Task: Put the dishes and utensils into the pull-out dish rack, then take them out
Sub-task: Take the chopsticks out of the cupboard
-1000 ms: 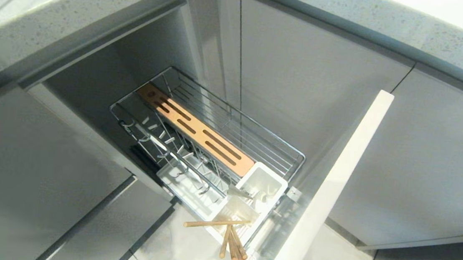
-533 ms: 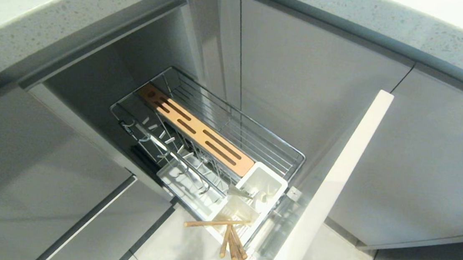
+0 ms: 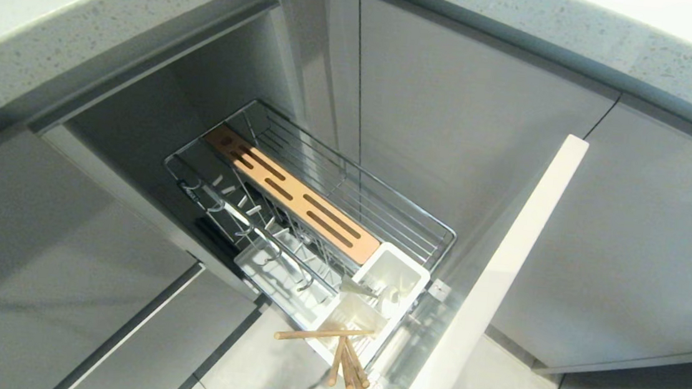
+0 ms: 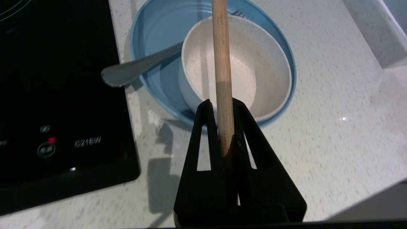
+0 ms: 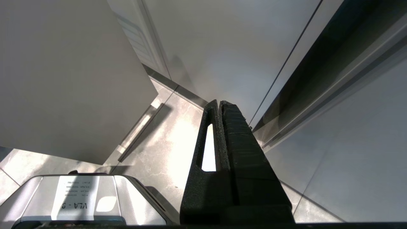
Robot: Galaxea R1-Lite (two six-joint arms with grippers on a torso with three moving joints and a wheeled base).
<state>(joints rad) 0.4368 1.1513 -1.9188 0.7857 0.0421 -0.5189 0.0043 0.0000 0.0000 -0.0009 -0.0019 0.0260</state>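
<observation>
Head view: you see the pull-out dish rack (image 3: 313,216) drawn out of the cabinet, wooden chopsticks (image 3: 347,361) leaning from its white caddy (image 3: 392,274) at the near end; neither arm shows.

Left wrist view: your left gripper (image 4: 222,108) is clamped on one chopstick (image 4: 221,63) above the cream bowl (image 4: 254,63), which sits in the blue plate (image 4: 152,38) on the countertop (image 4: 334,111) with the fork (image 4: 133,68).

Right wrist view: your right gripper (image 5: 220,103) is closed on nothing, above the floor (image 5: 165,143).

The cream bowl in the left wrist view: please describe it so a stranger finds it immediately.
On the speckled countertop, beside the black cooktop, lies a light-blue plate. The cream bowl sits inside it, deeper and narrower than the plate, under the held chopstick.
</observation>
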